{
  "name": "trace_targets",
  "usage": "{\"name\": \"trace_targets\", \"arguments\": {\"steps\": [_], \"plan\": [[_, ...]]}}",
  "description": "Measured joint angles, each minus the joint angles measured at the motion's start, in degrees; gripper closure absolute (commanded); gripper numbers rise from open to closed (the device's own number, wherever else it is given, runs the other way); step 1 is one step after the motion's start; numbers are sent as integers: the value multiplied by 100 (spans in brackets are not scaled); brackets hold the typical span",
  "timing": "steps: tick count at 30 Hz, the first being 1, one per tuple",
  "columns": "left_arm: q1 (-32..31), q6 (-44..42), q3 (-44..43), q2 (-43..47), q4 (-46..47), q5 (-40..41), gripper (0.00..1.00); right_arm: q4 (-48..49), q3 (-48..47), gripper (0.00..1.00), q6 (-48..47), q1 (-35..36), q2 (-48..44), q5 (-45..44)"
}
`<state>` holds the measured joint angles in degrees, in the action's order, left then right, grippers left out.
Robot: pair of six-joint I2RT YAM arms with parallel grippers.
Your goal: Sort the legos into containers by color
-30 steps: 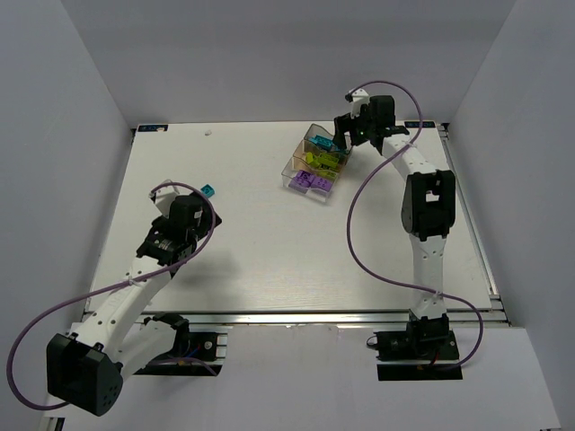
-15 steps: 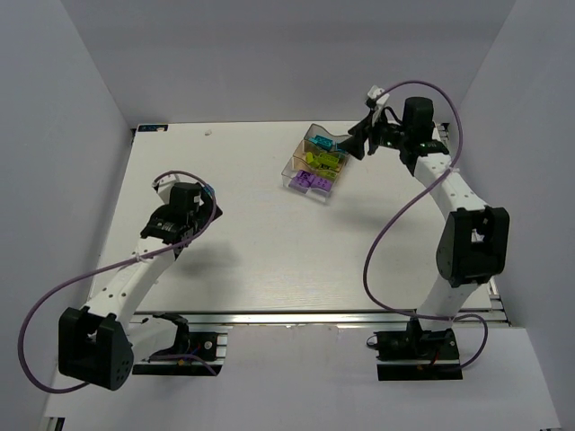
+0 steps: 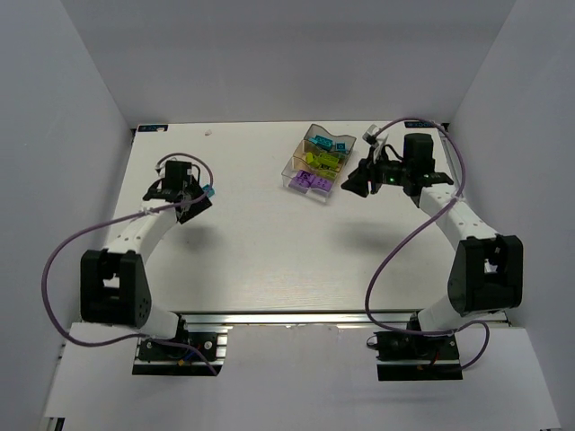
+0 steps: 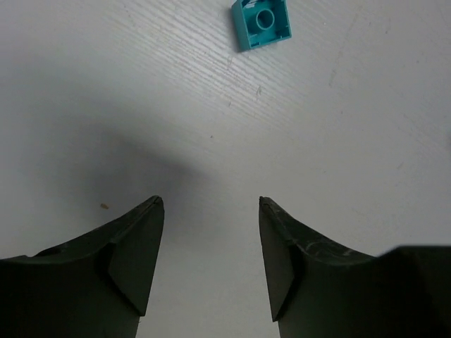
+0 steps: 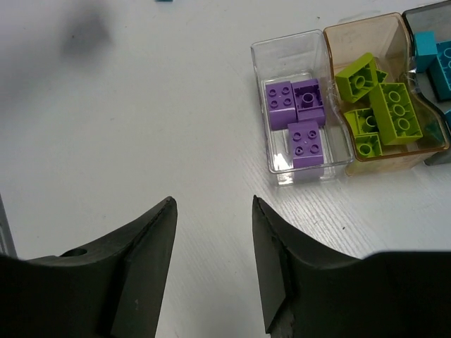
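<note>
One teal lego (image 3: 207, 191) (image 4: 261, 23) lies alone on the white table at the left. My left gripper (image 3: 191, 201) (image 4: 209, 202) hovers just short of it, open, with only bare table between its fingers. The containers (image 3: 290, 165) (image 5: 287, 58) are a clear three-part tray at the back centre. It holds purple legos (image 3: 311, 181) (image 5: 303, 116), lime legos (image 3: 322, 160) (image 5: 384, 105) and teal legos (image 3: 322, 142) (image 5: 431, 60), each colour in its own compartment. My right gripper (image 3: 352, 186) (image 5: 212, 202) hangs open and empty just right of the tray, above the table.
White walls close in the table on the left, back and right. A metal rail (image 3: 314, 317) runs along the near edge between the two arm bases. A small white speck (image 3: 208, 133) lies near the back edge. Purple cables loop off both arms.
My left arm has swung out toward the back left, bringing its gripper up to the lone teal lego. My right gripper has pulled back from over the tray, up and nearer.
</note>
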<state>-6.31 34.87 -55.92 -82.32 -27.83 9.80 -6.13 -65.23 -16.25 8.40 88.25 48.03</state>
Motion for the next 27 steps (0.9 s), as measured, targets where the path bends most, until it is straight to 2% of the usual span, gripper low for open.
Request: {"name": "trace_targets", "arguments": {"steps": [2, 8, 9, 18, 25, 27], "plan": [[96, -251, -361, -450, -146, -140, 29, 7, 136, 46, 20, 2, -164, -4], [199, -804, -1429, -1805, -481, -262, 27, 20, 348, 45, 111, 2, -293, -13], [203, -839, -1604, -2009, -518, -289, 24, 22, 376, 45, 125, 2, -293, -17], [208, -743, -3126, -3410, -713, -444, 24, 28, 402, 44, 192, 2, -291, -37], [208, -612, -3593, -3930, -1014, -343, 30, 26, 420, 43, 210, 2, -291, -105], [208, -575, -3593, -3952, -1097, -302, 35, 26, 420, 43, 212, 0, -289, -118]]}}
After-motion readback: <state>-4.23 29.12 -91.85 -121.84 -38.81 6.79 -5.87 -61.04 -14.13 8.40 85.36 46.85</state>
